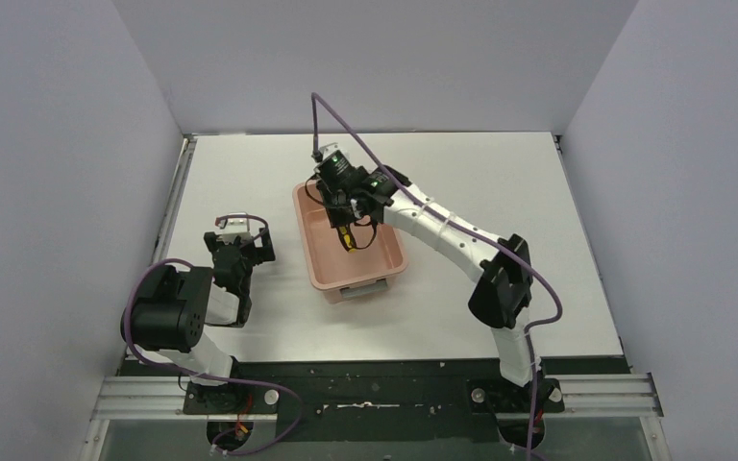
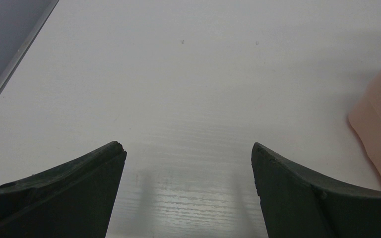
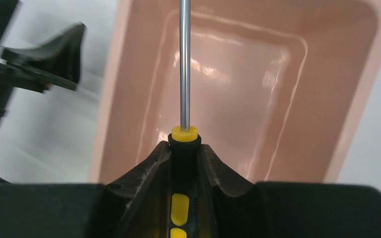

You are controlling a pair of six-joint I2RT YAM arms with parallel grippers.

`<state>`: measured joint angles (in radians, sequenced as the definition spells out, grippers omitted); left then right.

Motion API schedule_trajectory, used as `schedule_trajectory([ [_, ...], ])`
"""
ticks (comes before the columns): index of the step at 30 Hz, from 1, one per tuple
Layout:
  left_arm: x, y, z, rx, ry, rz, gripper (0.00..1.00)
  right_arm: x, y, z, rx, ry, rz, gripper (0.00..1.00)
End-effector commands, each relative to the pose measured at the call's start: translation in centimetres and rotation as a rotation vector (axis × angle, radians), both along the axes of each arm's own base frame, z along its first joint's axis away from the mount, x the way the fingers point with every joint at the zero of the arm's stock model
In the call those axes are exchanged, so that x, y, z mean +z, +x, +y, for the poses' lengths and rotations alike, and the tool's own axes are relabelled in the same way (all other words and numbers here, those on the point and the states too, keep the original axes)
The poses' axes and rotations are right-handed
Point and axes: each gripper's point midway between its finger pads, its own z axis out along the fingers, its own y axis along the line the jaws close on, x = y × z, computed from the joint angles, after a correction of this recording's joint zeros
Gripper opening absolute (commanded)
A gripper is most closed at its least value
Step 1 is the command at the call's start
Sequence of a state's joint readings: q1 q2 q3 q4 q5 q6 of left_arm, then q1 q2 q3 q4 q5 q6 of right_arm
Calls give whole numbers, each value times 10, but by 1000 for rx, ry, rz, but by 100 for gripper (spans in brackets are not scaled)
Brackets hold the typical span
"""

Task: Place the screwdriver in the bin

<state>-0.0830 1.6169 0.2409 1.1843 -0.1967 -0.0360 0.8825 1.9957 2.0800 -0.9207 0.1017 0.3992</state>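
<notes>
Right gripper [image 3: 184,148] pinches screwdriver [image 3: 184,74] by its handle, held over the open bin [image 3: 357,99]. Shaft runs straight out past the fingertips toward the bin floor. Letting go should land it inside. Left gripper [image 2: 188,153] spread, empty, farther off, left of bin.

Bright, even, diffuse light from above, only soft faint shadows on the white table [image 1: 500,173], white glare streaks on the glossy floor of the bin [image 3: 327,99] in right wrist view, its left edge blurred, near foreground dark and soft in both wrist views.
</notes>
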Motion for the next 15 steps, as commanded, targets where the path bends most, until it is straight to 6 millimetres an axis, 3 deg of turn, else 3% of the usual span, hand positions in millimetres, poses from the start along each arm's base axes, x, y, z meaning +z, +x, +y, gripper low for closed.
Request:
schedule_trajectory([
  [1, 13, 7, -1, -12, 2, -45, 97, -59, 13, -10, -61, -48, 73, 0],
  [9, 13, 7, -1, -12, 2, -45, 97, -159, 3, -16, -74, -121, 170, 2],
  [12, 13, 7, -1, -12, 2, -46, 97, -180, 2, -21, -92, -144, 180, 11],
  [15, 13, 7, -1, -12, 2, -45, 97, -188, 3, -24, -108, -159, 185, 26],
])
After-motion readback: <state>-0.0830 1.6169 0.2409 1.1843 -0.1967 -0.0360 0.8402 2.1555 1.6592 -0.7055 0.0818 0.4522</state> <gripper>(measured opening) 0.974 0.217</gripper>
